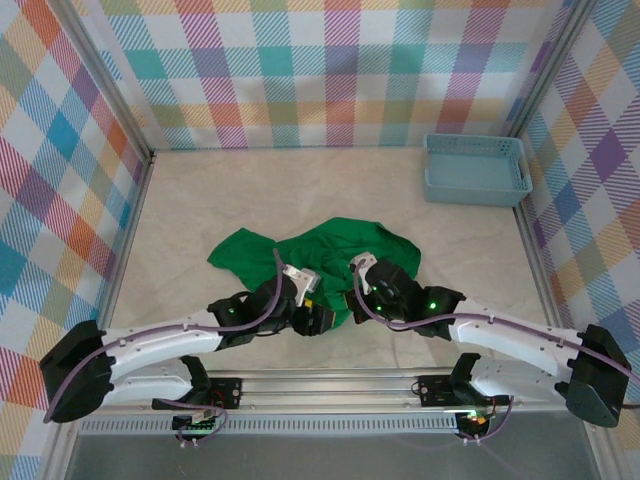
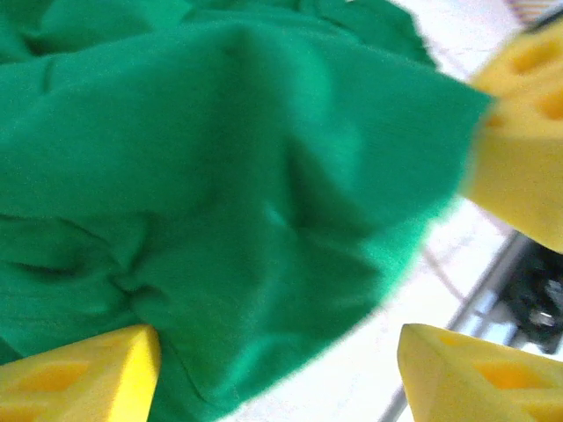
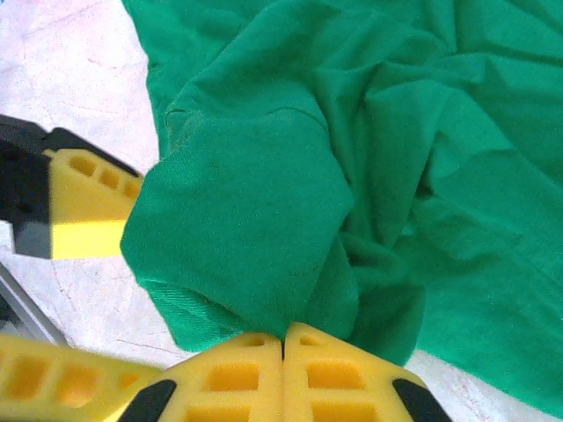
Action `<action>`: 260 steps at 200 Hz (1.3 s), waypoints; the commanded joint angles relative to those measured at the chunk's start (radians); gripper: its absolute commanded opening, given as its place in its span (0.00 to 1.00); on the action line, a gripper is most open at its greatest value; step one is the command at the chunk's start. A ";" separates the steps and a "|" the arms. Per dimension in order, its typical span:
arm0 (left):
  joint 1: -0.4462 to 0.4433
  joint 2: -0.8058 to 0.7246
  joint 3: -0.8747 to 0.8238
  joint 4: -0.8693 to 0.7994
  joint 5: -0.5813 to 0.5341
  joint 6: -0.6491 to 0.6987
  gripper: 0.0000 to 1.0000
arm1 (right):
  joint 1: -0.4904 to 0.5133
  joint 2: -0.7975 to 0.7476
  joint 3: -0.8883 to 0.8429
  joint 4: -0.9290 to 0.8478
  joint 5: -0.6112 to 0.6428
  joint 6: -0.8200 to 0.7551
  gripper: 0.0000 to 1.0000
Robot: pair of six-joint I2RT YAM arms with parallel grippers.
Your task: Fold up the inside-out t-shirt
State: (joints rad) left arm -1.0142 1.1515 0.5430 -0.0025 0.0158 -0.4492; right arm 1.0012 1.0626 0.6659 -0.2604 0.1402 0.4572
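Green, soft-cloth, short-sleeved t-shirt [image 1: 300,250] lies crumpled on the pale table [image 1: 200,200], just toward 6 o'clock from its centre. At the shirt's 6 o'clock edge, the right gripper [image 3: 282,341] pinches a raised fold, its yellow fingers pressed together. The left gripper [image 2: 273,369] stands beside it with fingers spread apart, cloth in the gap.

The top camera looks down from above and behind the arms [image 1: 160,345], over the whole table [image 1: 250,190] to the far wall [image 1: 330,70]. Each wrist camera sits very close, facing past its yellow fingers [image 2: 79,374] onto the t-shirt [image 1: 340,245] at the table's near middle, shared by all three views.
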 commanded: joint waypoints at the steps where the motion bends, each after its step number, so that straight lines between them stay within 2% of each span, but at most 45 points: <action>1: -0.015 0.071 0.063 -0.022 -0.158 -0.004 0.61 | -0.002 0.030 0.024 0.042 -0.055 0.064 0.00; 19: -0.015 0.103 0.058 0.003 -0.208 -0.030 0.38 | -0.001 0.045 0.026 0.051 -0.071 0.069 0.00; 42: -0.014 0.119 0.046 0.035 -0.181 -0.023 0.17 | -0.006 0.039 0.038 0.023 -0.055 0.037 0.20; 51: -0.015 0.120 0.042 0.035 -0.163 -0.018 0.10 | -0.014 0.042 0.049 0.007 -0.057 0.009 0.24; 67: -0.015 0.109 0.027 0.037 -0.147 -0.014 0.04 | -0.032 0.054 0.061 -0.008 -0.078 -0.039 0.30; 87: -0.015 0.090 0.013 0.035 -0.141 -0.015 0.01 | -0.054 0.076 0.066 -0.003 -0.133 -0.108 0.34; 120: -0.014 0.084 0.015 0.019 -0.155 -0.020 0.00 | -0.061 0.112 0.064 -0.009 -0.178 -0.207 0.34; 169: -0.014 0.102 0.035 0.009 -0.170 -0.022 0.00 | -0.061 0.042 -0.014 0.050 -0.250 -0.265 0.43; 189: -0.014 0.110 0.047 0.003 -0.171 -0.016 0.00 | -0.061 0.064 -0.023 0.060 -0.226 -0.268 0.45; 208: -0.014 0.111 0.049 0.004 -0.164 -0.014 0.00 | -0.061 0.114 -0.012 0.053 -0.150 -0.263 0.47; 236: -0.014 0.111 0.050 -0.002 -0.171 -0.013 0.00 | -0.061 0.141 0.009 0.064 -0.108 -0.265 0.39; 260: -0.014 0.105 0.056 -0.035 -0.215 -0.016 0.00 | -0.061 0.116 0.043 0.020 -0.094 -0.274 0.23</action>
State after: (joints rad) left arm -1.0237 1.2575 0.5701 -0.0010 -0.1448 -0.4706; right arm 0.9413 1.2037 0.6582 -0.2226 0.0162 0.2066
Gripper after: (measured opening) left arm 0.048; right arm 0.285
